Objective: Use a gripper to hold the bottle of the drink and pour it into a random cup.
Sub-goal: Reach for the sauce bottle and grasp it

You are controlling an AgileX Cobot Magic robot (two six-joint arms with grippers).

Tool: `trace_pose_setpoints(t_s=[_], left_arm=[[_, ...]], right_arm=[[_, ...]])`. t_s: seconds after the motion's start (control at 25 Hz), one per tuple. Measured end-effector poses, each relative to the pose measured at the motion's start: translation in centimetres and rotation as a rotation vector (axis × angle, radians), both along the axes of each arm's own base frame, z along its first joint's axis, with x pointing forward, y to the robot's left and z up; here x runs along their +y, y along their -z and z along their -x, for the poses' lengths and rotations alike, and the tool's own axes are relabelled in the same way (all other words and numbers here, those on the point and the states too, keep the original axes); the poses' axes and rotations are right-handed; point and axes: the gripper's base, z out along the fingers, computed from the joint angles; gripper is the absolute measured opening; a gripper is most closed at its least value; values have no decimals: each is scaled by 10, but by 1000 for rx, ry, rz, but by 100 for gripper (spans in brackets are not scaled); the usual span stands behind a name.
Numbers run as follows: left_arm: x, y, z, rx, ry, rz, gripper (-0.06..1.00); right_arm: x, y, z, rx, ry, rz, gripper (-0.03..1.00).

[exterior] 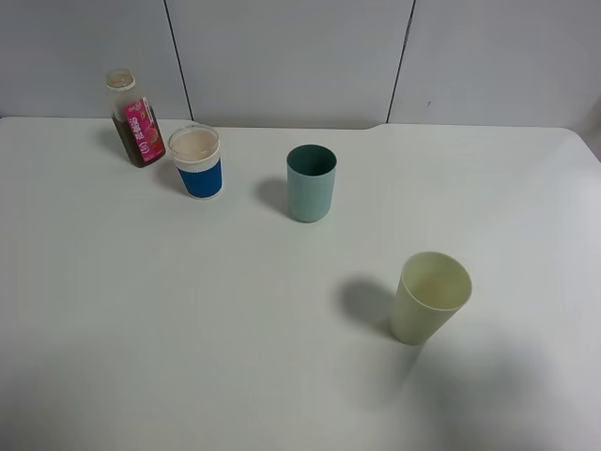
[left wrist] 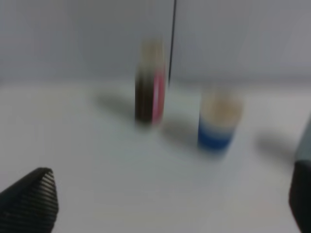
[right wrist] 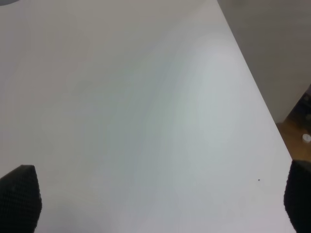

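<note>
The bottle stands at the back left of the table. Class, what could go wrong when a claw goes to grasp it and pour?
1. The bottle stands close to the blue paper cup; the open left claw might knock that cup while closing round the bottle.
2. The bottle is tall and narrow; a sideways nudge could tip it and spill the brown drink.
3. The cup's mouth is narrow; a hasty pour may splash the table.
</note>
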Motion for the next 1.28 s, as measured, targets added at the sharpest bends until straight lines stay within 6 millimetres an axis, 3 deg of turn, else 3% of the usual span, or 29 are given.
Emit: trace_pose_setpoints(t_s=[0.2, 0.44, 0.76, 0.96, 1.28], left_arm=[[2, -8, -30, -65, -52, 71, 92], [-2, -3, -89, -108, -41, 32, 92], [-5, 39, -162, -18, -24, 10, 92], [19, 58, -190, 0, -96, -61, 92], [62, 90, -215, -17, -128, -9, 92]], right_arm=[[0, 0, 0, 0, 0, 0, 100], [0, 0, 0, 0, 0, 0, 100], [0, 0, 0, 0, 0, 0, 100], [0, 0, 0, 0, 0, 0, 100], [0, 0, 0, 0, 0, 0, 100]])
